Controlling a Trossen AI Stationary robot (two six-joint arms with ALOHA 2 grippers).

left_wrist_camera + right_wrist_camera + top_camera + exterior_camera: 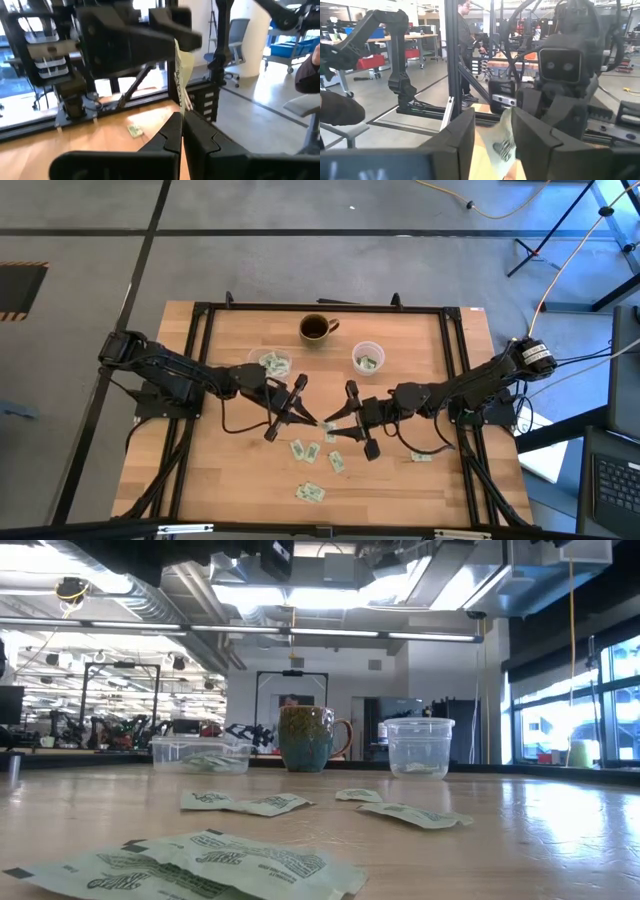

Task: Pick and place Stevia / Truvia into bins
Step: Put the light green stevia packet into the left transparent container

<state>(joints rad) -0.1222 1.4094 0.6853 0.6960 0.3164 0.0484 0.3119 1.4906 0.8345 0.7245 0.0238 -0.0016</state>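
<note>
Sachets [215, 870] lie loose on the near table [220, 480], waiting to be sorted; the tub [272, 363] and cup [367, 358] at the far side, flanking the mug [316, 329], already hold some. Mid-table the grippers meet in what looks like a handover: left gripper [181, 132] is clamped on one sachet [181, 75], while right gripper [492, 135] stands parted around it.

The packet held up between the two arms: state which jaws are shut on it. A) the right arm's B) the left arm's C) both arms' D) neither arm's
B: in the left wrist view the left gripper has its jaws pressed together on the packet, while the right gripper has its jaws apart around it.
</note>
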